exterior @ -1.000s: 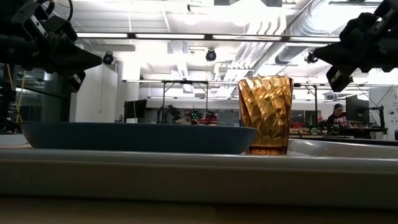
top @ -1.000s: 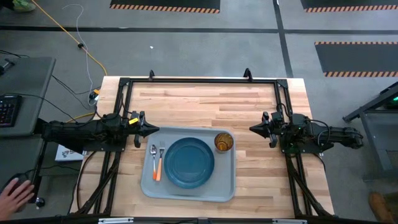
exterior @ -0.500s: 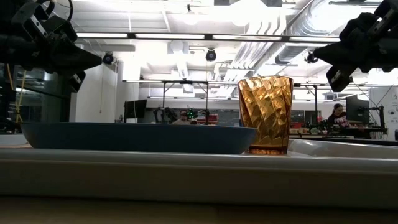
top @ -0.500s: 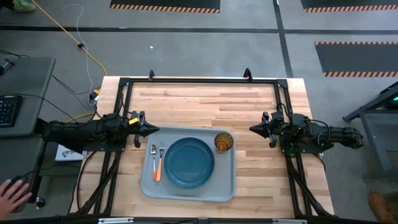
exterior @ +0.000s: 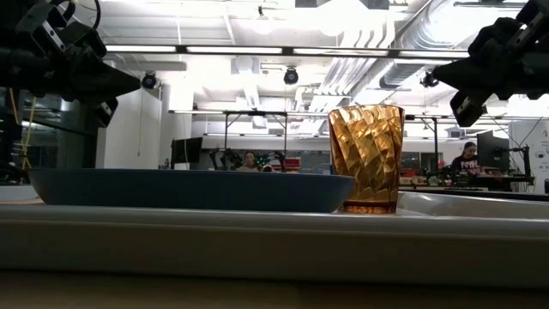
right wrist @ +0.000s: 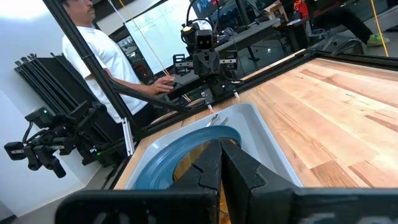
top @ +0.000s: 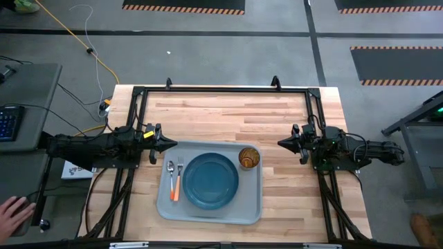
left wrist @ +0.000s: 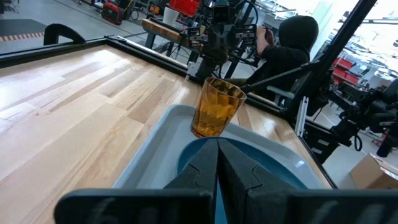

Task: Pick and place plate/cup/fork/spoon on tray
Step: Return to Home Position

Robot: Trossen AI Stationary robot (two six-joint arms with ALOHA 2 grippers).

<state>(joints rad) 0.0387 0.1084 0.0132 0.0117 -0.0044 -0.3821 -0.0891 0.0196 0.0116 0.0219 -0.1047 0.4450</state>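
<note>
The light grey-blue tray [top: 164,205] lies on the table's near middle. On it rest the dark blue plate [top: 211,180], the amber cup [top: 249,158] upright at its far right corner, and the fork [top: 179,178] and spoon [top: 171,180] side by side at its left. My left gripper [top: 173,144] is shut and empty above the tray's far left corner. My right gripper [top: 282,143] is shut and empty, right of the cup. The cup [exterior: 366,158] and plate [exterior: 189,190] show in the low view too.
A black frame [top: 221,88] runs along the table's far and side edges. Bare wood lies beyond the tray [top: 228,114]. A person's hand [top: 12,211] shows off the table at the left. A person in white [right wrist: 102,56] stands left of the table.
</note>
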